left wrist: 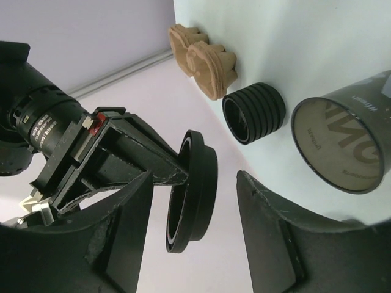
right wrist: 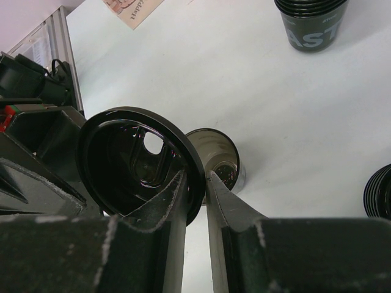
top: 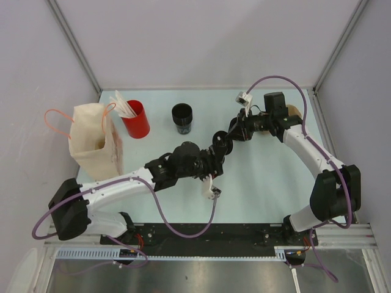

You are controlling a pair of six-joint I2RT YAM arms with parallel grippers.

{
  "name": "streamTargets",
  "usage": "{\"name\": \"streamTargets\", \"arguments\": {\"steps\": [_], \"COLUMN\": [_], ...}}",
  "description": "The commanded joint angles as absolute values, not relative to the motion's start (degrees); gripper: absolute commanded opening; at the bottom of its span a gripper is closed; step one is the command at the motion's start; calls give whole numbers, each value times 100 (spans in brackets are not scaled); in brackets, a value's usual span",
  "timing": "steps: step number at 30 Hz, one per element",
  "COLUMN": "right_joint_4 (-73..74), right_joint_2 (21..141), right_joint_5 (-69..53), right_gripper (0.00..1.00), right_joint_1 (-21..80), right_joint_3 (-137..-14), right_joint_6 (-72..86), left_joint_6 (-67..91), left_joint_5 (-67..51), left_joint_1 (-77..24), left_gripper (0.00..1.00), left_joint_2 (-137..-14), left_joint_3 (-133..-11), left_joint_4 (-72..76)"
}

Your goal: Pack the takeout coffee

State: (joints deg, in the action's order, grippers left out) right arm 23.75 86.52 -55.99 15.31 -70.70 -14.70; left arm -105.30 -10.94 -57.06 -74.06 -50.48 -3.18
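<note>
The right gripper [right wrist: 197, 180] pinches the rim of a black lid [right wrist: 125, 162] and holds it above the desk [top: 263, 177]. The left gripper [left wrist: 194, 178] is spread, with one finger on each side of that lid, and appears clear of it. The coffee cup [right wrist: 215, 154] stands upright and uncovered on the desk just beyond the lid; in the top view the arms hide it. A stack of black cups [top: 182, 117], a red cup [top: 135, 120] and a beige bag [top: 91, 143] sit further left.
</note>
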Motion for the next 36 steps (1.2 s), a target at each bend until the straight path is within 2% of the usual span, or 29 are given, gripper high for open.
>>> {"name": "streamTargets", "arguments": {"steps": [1, 4, 10, 18, 22, 25, 26, 28, 29, 32, 36], "right_joint_4": [2285, 2294, 2303, 2338, 2320, 2294, 2294, 2233, 2198, 2083, 2083], "right_joint_2": [8517, 8508, 8508, 8490, 8481, 8420, 8403, 8263, 8201, 7893, 7454], "right_joint_5": [-5651, -5651, -5652, -5678, -5660, -5616, -5599, -5511, -5485, -5406, -5055], "right_gripper": [23, 23, 23, 23, 24, 36, 50, 63, 73, 85, 96], "right_joint_1": [1547, 1556, 1564, 1573, 1573, 1556, 1521, 1459, 1346, 1108, 643], "right_joint_3": [-7040, -7040, -7040, -7031, -7031, -7023, -7031, -7031, -7031, -7031, -7031], "right_joint_6": [-1573, -1591, -1600, -1626, -1626, -1626, -1626, -1591, -1565, -1503, -1670], "left_joint_6": [-10556, -10617, -10644, -10643, -10582, -10319, -10205, -9766, -9582, -8818, -7196], "left_joint_5": [-853, -774, -668, -624, -563, -440, -326, -220, -159, 183, 580], "left_joint_1": [-5766, -5766, -5766, -5783, -5783, -5801, -5818, -5827, -5827, -5827, -5827], "left_gripper": [62, 59, 43, 33, 25, 20, 20, 18, 18, 18, 17], "left_joint_2": [-7532, -7559, -7585, -7603, -7620, -7594, -7594, -7576, -7567, -7567, -7725], "left_joint_3": [-5291, -5291, -5300, -5256, -5326, -5475, -5536, -5765, -5853, -6283, -7343], "left_joint_4": [237, 255, 193, 211, 141, -60, -253, -465, -562, -1045, -2002]}}
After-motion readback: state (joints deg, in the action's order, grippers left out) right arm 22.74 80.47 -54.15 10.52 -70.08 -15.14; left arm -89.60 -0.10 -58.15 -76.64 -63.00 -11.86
